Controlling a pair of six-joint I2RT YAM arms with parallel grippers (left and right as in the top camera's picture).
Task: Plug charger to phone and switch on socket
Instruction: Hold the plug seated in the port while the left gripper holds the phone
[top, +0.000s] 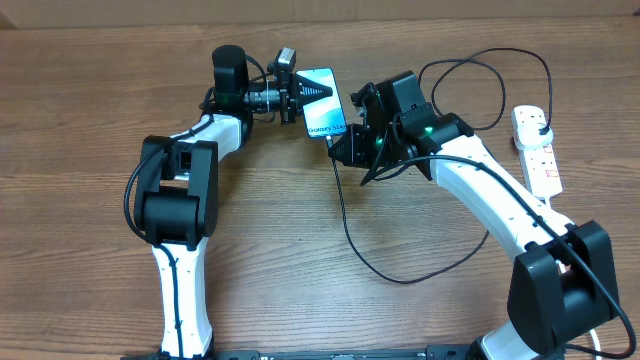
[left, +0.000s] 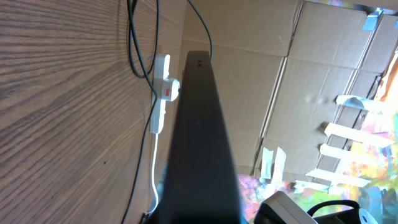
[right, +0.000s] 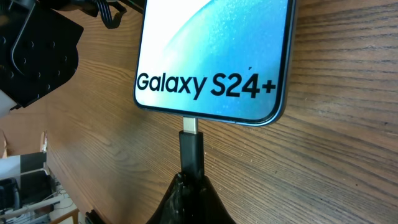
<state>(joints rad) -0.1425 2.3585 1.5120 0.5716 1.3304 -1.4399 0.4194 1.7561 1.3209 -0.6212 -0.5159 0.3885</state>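
Observation:
The phone (top: 322, 100), with a light blue screen reading "Galaxy S24+", is held off the table at the back centre by my left gripper (top: 300, 96), which is shut on its far end. In the left wrist view the phone (left: 199, 124) shows edge-on and dark. My right gripper (top: 342, 146) is shut on the charger's black connector (right: 191, 149). Its metal tip meets the phone's (right: 217, 56) bottom edge, with some metal showing. My right fingers (right: 196, 196) pinch the connector's base. The black cable (top: 400, 280) loops to the socket (top: 537, 150) at the right.
The socket (left: 163, 87) shows a red switch mark, and its thick white cord runs along the table. The cable (left: 134, 50) loops over the back right of the table. Cardboard walls stand behind the table.

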